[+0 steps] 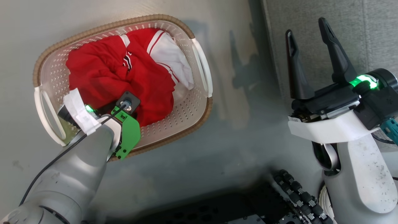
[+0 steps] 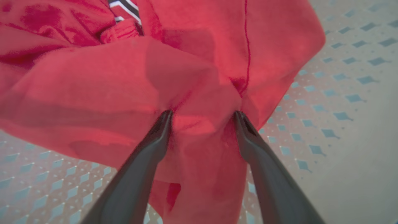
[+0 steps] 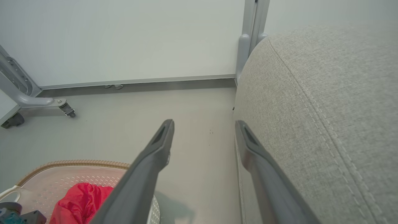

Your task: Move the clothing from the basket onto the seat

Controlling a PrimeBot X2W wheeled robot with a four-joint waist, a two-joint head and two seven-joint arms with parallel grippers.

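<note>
The left fingers point(image 2: 149, 149) are down inside the basket point(image 1: 183, 105). They are wide open, one on each side of a bump of red cloth, and their tips press into it. They have not squeezed it, so I think they hold nothing right now. The left arm point(image 1: 77, 161) reaches in over the near end of the basket.

The clothing point(image 1: 102, 71) is all in the basket. It lies in one big crumpled red heap, with some white cloth on the far side and a little black-and-white stripe in the middle. I cannot tell where one piece ends and the other begins. The basket stands on the floor point(image 1: 236, 140).

The right fingers point(image 1: 337, 59) are wide open too, with nothing between them. They hang in the air, well apart from the basket and just beside the edge of the seat point(image 1: 376, 34).

The seat is next to the basket, with a strip of floor between them. The part of it we can see is bare grey cloth. Far behind it is a pale wall point(image 3: 140, 40).

So I think the job has only just begun, because nothing is on the seat. The left fingers need to close on the cloth, lift it out, carry it over and put it down. Anything left in the basket will need another trip.
</note>
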